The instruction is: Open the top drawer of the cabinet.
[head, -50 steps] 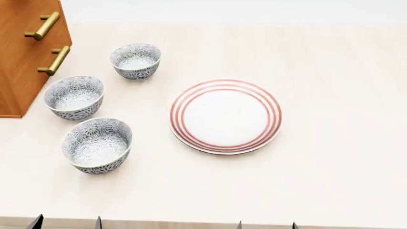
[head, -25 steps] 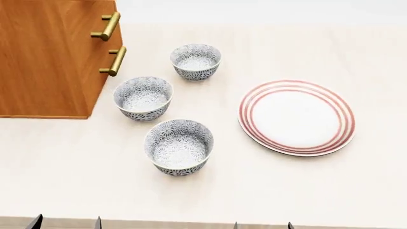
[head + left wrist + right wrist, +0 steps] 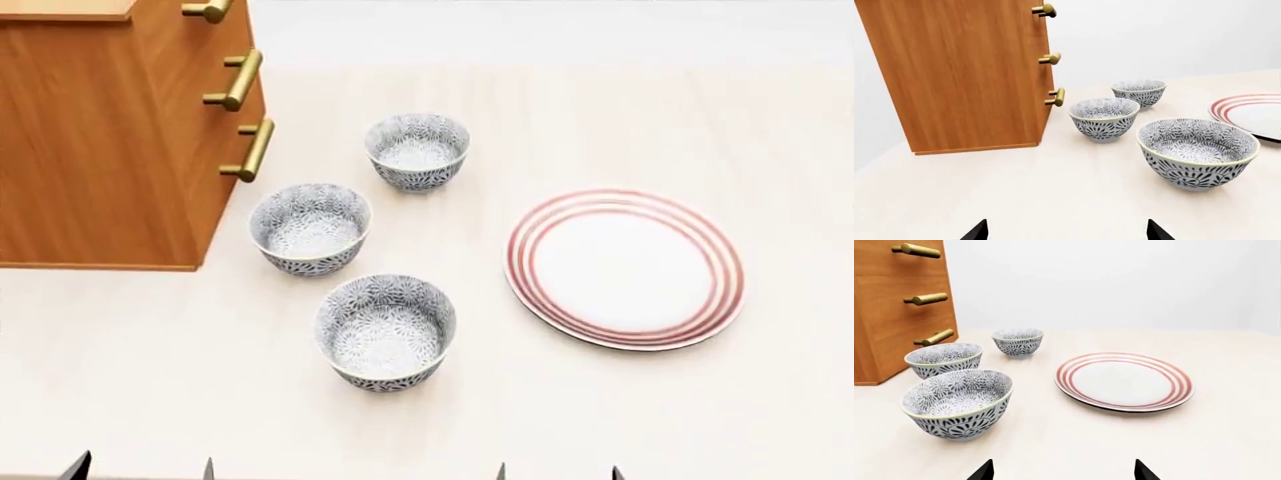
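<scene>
The orange-brown cabinet [image 3: 94, 150] stands at the far left of the table. It also shows in the left wrist view [image 3: 961, 75] and the right wrist view [image 3: 894, 315]. Its three drawers are closed. The top drawer's brass handle [image 3: 210, 10] sits at the head view's upper edge; it also shows in the left wrist view [image 3: 1045, 9] and the right wrist view [image 3: 916, 249]. My left gripper [image 3: 140, 468] and right gripper [image 3: 558, 472] are open and empty at the table's near edge, far from the cabinet. Only their fingertips [image 3: 977, 231] show.
Three blue-patterned bowls stand in front of the cabinet: a far one [image 3: 418, 150], a middle one [image 3: 310, 227] and a near one [image 3: 384, 330]. A white plate with red rings [image 3: 623, 267] lies to their right. Two lower brass handles [image 3: 238, 80] [image 3: 252, 150] stick out.
The head view has shifted: the cabinet, bowls and plate now sit lower and, compared with one second ago, further right. The top handle has come into view. The fingertips stay at the bottom edge.
</scene>
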Available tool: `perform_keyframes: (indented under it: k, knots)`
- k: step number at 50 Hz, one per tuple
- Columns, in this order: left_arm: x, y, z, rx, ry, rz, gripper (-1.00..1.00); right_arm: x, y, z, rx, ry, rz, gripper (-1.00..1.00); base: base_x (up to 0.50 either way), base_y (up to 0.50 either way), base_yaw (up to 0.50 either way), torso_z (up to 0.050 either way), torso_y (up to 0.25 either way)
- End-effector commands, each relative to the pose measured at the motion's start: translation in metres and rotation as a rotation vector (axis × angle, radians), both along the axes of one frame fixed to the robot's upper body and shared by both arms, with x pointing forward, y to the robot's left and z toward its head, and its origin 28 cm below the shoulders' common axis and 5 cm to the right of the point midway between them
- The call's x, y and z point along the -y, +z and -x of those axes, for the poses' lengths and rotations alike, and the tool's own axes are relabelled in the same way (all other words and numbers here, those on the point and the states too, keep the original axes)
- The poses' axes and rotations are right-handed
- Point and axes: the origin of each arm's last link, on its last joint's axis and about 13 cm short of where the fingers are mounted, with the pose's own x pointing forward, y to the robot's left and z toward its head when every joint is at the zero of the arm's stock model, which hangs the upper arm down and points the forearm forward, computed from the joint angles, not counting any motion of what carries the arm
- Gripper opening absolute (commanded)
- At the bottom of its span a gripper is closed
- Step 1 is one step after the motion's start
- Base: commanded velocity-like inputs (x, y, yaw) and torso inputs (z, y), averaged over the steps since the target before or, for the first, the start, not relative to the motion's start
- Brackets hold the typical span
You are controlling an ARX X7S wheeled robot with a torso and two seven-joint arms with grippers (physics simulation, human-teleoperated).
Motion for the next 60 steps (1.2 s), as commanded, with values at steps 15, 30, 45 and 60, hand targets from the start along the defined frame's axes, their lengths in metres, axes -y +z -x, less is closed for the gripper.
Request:
perform_keyframes:
  k: [15, 30, 45, 60]
  knots:
    - [0.0, 0.0, 0.0, -0.005, 0.001, 0.0, 1.0, 0.0, 0.0, 0.0, 0.004, 0.0, -0.004, 1.0, 0.0, 0.0, 0.0, 0.047, 0.129]
    - [-0.003, 0.01, 0.001, -0.024, 0.011, 0.053, 1.0, -0.001, 0.009, 0.002, -0.02, -0.045, -0.056, 1.0, 0.0, 0.0, 0.0, 0.031, 0.078]
    - [0.011, 0.146, -0.001, 0.116, -0.069, 0.047, 1.0, -0.009, 0.145, 0.005, 0.161, 0.038, -0.022, 1.0, 0.0, 0.0, 0.0, 0.0, 0.0]
    - [0.011, 0.139, 0.004, 0.103, -0.068, 0.017, 1.0, -0.009, 0.134, 0.007, 0.149, 0.048, -0.024, 1.0, 0.06, -0.03, 0.0, 0.0, 0.0]
